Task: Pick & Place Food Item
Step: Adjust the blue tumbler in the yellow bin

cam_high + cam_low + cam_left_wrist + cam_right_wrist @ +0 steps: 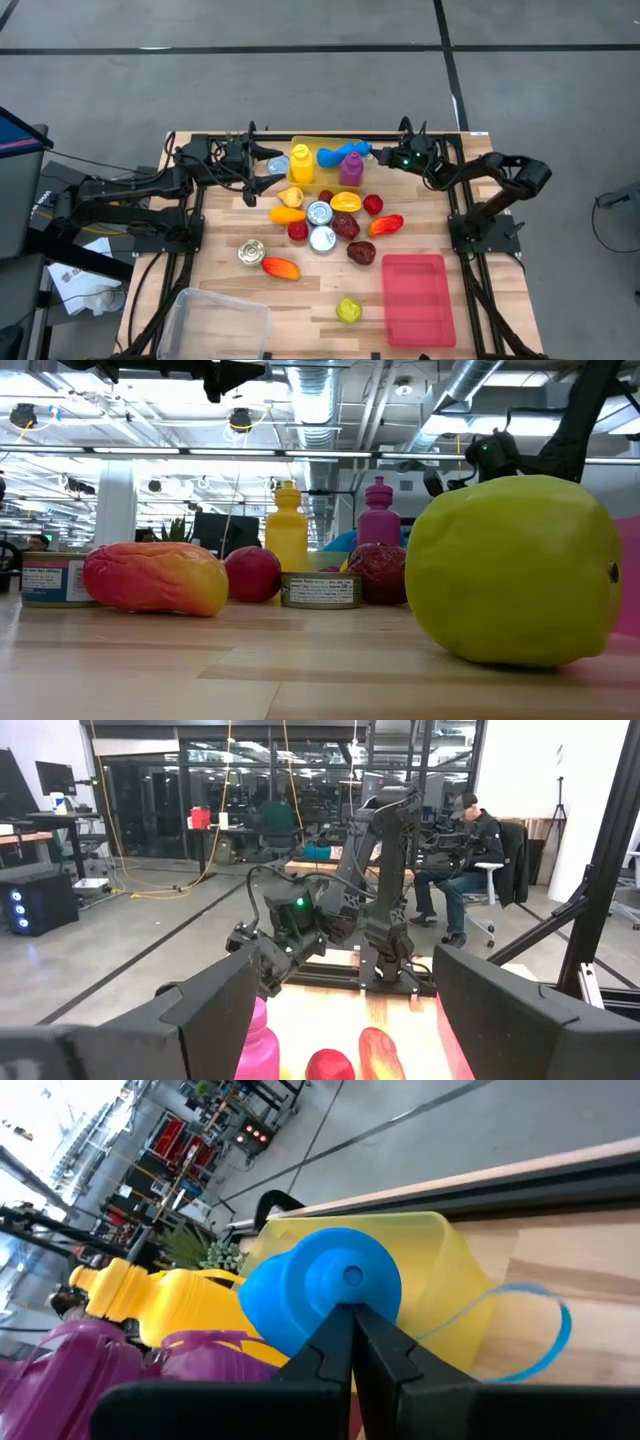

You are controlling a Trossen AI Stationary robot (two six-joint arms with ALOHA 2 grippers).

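Many toy foods lie on the wooden table (210, 280). A blue bottle (340, 155) lies on its side over a yellow container (325, 145) at the far edge, between a yellow bottle (301, 163) and a purple bottle (351, 170). My right gripper (377, 155) is shut, its tips at the blue bottle's round cap (330, 1295). A thin blue loop (545, 1325) trails from that bottle. My left gripper (262, 178) hovers open above the table's far left, holding nothing; the left wrist view looks across at the right arm (380, 900). My right gripper's shut fingertips (340, 1330) meet at the near rim of the blue bottle's cap (345, 1302), coming almost level from the table's right. Whether they touch the cap or pinch anything, I cannot tell. The bottle rests on its side.
In the middle lie cans (319, 212), red apples (372, 205), peppers (386, 225) and a mango (281, 268). A yellow-green apple (348, 311) sits near the front, beside a red tray (413, 298). A clear bin (215, 322) stands front left. A person (470, 860) sits beyond the table.
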